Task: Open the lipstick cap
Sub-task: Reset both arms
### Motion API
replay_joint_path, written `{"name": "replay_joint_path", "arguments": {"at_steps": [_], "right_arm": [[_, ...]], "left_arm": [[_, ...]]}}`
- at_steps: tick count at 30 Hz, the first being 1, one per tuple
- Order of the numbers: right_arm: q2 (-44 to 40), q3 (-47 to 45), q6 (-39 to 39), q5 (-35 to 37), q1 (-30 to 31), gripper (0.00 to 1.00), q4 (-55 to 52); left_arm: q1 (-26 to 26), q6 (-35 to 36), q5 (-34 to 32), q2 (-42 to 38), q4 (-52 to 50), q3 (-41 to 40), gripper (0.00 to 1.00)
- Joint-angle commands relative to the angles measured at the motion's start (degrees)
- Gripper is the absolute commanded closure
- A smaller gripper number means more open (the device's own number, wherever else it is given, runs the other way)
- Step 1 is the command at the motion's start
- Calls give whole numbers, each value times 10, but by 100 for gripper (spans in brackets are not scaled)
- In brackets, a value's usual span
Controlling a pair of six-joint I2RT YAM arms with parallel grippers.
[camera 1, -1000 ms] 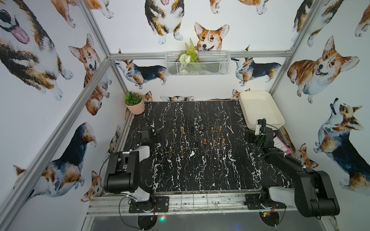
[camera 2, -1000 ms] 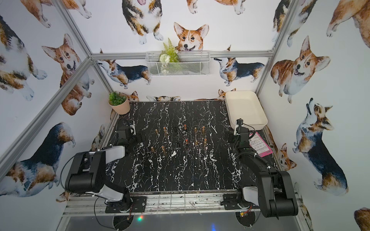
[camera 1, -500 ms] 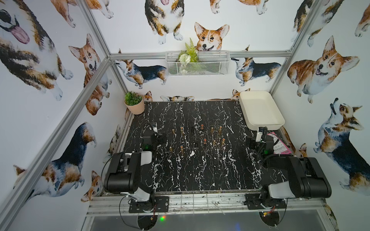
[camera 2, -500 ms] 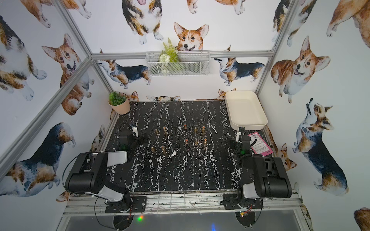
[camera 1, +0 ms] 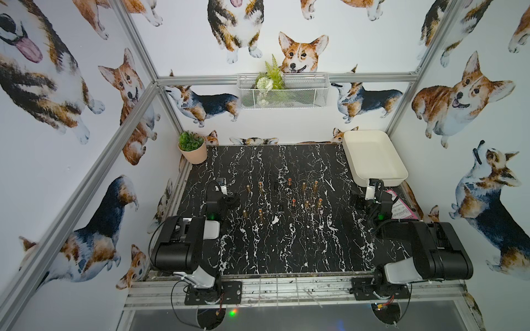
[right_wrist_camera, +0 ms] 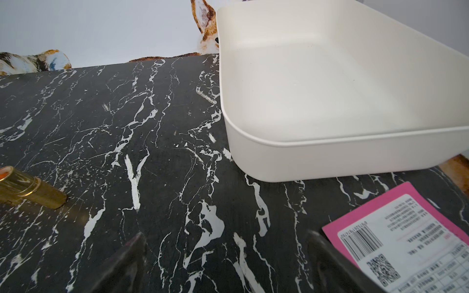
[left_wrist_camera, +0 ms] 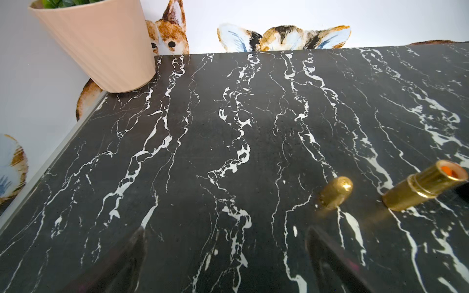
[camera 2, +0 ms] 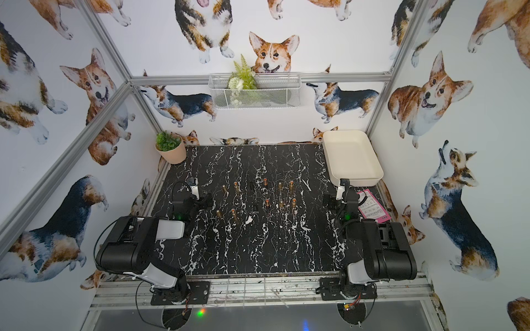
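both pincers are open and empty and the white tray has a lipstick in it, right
No: the tray is empty, as the right wrist view shows. The rest holds: the left pincer and the right pincer are open and empty.

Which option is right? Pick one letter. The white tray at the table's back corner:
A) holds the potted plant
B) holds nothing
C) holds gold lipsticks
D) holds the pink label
B: the white tray shows a bare inside. The gold lipsticks stand out on the table, the pink label lies on the table beside the tray, and the potted plant sits in the other back corner.
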Motion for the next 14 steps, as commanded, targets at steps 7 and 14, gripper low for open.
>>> {"name": "replay_joint_path", "arguments": {"at_steps": [7,14], "right_arm": [[1,3,-7,-1,0,0,24],[1,3,-7,-2,0,0,24]], "left_arm": [[0,7,-5,0,21,5,0],[0,7,-2,0,17,8,0]]}}
